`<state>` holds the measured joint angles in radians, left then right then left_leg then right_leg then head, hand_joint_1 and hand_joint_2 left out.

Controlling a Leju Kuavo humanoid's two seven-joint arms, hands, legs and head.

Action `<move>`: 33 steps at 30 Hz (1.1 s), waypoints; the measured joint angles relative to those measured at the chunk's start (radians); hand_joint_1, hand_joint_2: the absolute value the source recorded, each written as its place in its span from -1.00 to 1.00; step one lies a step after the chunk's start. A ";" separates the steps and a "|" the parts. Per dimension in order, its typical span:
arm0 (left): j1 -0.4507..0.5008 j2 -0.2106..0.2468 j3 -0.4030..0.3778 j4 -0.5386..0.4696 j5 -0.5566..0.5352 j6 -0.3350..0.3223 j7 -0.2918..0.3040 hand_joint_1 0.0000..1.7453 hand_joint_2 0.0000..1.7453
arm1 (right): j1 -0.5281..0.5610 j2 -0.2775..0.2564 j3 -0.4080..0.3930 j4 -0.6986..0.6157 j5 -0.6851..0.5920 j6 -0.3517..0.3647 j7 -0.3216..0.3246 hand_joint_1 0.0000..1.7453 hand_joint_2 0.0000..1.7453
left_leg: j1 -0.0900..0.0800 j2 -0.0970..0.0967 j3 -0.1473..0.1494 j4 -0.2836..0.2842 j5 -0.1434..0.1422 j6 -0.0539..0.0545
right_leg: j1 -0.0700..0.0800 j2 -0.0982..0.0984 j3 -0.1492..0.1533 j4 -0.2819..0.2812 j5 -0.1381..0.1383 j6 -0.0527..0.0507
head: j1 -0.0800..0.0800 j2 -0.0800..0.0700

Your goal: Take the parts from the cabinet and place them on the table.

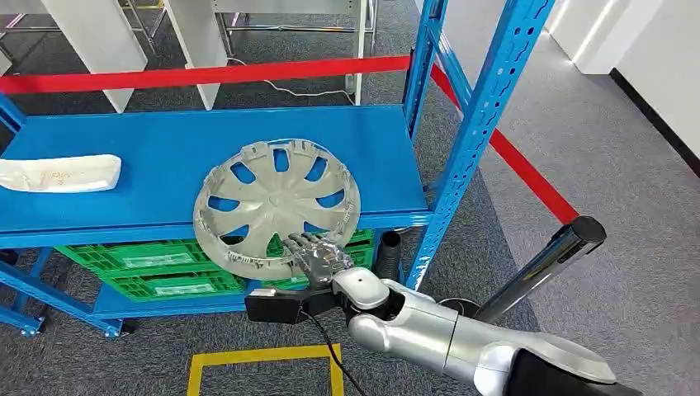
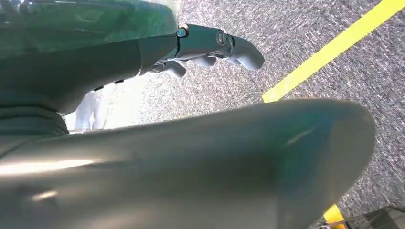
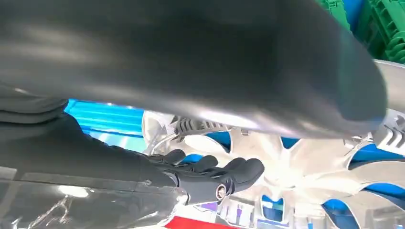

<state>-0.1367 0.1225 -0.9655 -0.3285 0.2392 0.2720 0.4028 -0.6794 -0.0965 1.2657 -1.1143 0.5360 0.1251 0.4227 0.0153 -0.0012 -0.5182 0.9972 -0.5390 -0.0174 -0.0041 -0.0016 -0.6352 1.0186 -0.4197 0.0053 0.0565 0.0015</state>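
Count on the blue rack (image 1: 165,148): one silver wheel cover (image 1: 276,206), one white wrapped part (image 1: 58,173) at far left, three green crates (image 1: 136,257) on the lower shelf.

Silver hubcap (image 1: 276,206), blue shelf (image 1: 165,153) — crates (image 1: 148,268) seemingly green.

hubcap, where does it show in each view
Head view: the silver hubcap sits mid-frame, overhanging the blue shelf's front edge, the right robot hand at its lower rim.
Left wrist view: not in it.
Right wrist view: its spokes spread beyond the fingers.
Shared landmark: the blue shelf.
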 joint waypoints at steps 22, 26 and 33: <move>0.000 0.000 0.000 0.000 0.000 0.000 0.000 -1.00 -1.00 | 0.000 0.000 0.000 0.001 0.000 0.000 0.000 -1.00 -1.00 | 0.000 0.000 0.000 0.000 0.000 0.000 | 0.000 0.000 0.000 0.000 0.000 0.000 | 0.000 0.000; 0.000 0.000 0.000 0.000 0.000 0.000 0.000 -1.00 -1.00 | 0.000 0.000 0.000 0.001 0.000 0.000 0.000 -1.00 -1.00 | 0.000 0.000 0.000 0.000 0.000 0.000 | 0.000 0.000 0.000 0.000 0.000 0.000 | 0.000 0.000; 0.000 0.000 0.000 0.000 0.000 0.000 0.000 -1.00 -1.00 | 0.000 0.000 0.000 0.001 0.000 0.000 0.000 -1.00 -1.00 | 0.000 0.000 0.000 0.000 0.000 0.000 | 0.000 0.000 0.000 0.000 0.000 0.000 | 0.000 0.000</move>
<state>-0.1368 0.1225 -0.9655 -0.3281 0.2392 0.2720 0.4028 -0.6793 -0.0965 1.2657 -1.1131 0.5360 0.1251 0.4227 0.0153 -0.0012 -0.5182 0.9971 -0.5390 -0.0174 -0.0041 -0.0016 -0.6353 1.0187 -0.4197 0.0053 0.0565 0.0015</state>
